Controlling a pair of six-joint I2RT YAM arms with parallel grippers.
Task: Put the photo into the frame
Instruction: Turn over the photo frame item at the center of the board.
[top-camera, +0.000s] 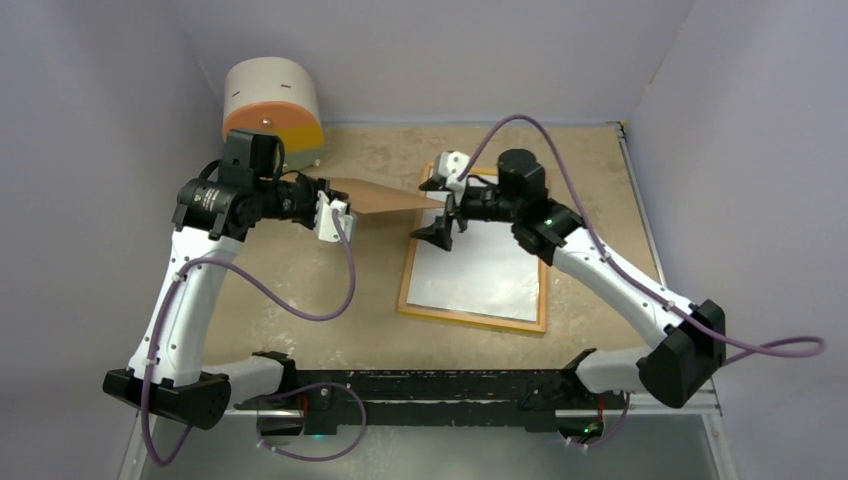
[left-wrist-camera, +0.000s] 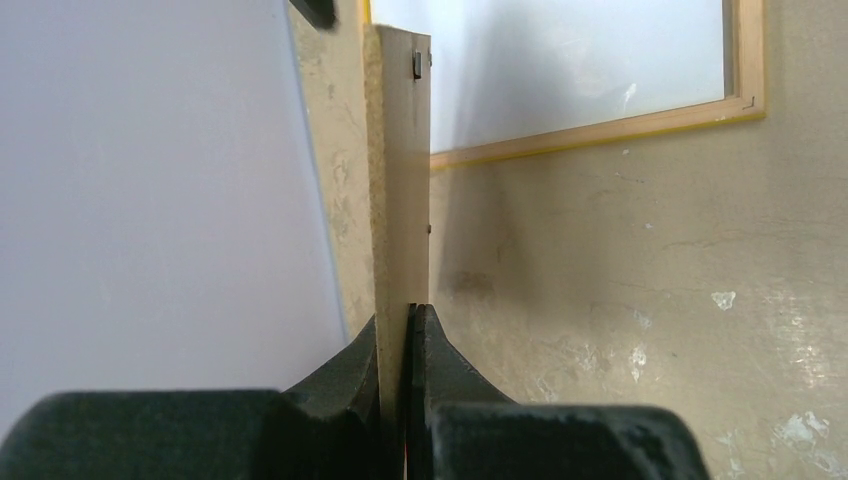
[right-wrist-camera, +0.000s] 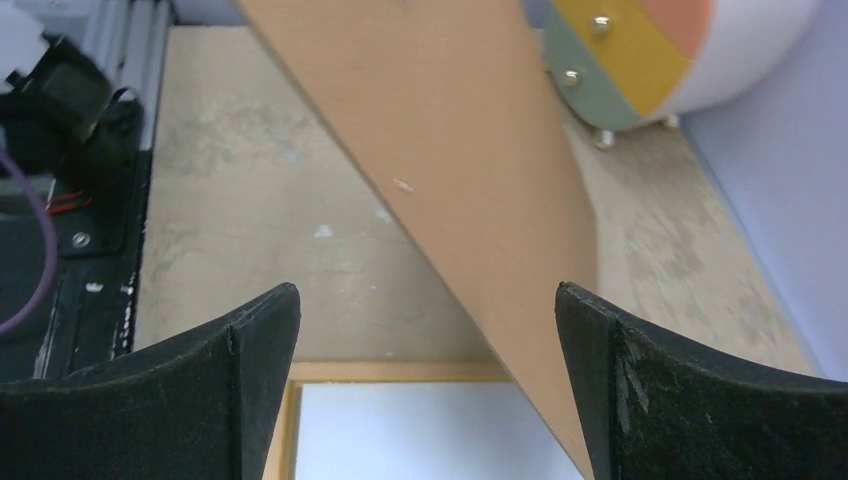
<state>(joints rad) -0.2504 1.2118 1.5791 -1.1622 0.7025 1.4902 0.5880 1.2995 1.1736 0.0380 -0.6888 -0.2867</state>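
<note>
The left hand (left-wrist-camera: 405, 320) clamps the brown backing board (top-camera: 385, 196). The right hand (right-wrist-camera: 428, 295) gapes wide, empty, at its three-o'clock tip, above the frame (top-camera: 470, 318).

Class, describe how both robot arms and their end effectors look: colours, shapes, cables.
The left arm and right arm have white links with black joint housings and bases. A purple cable loops along each. The left end effector and right end effector have black, curved, tapering fingers. A green light glows on the right arm.
</note>
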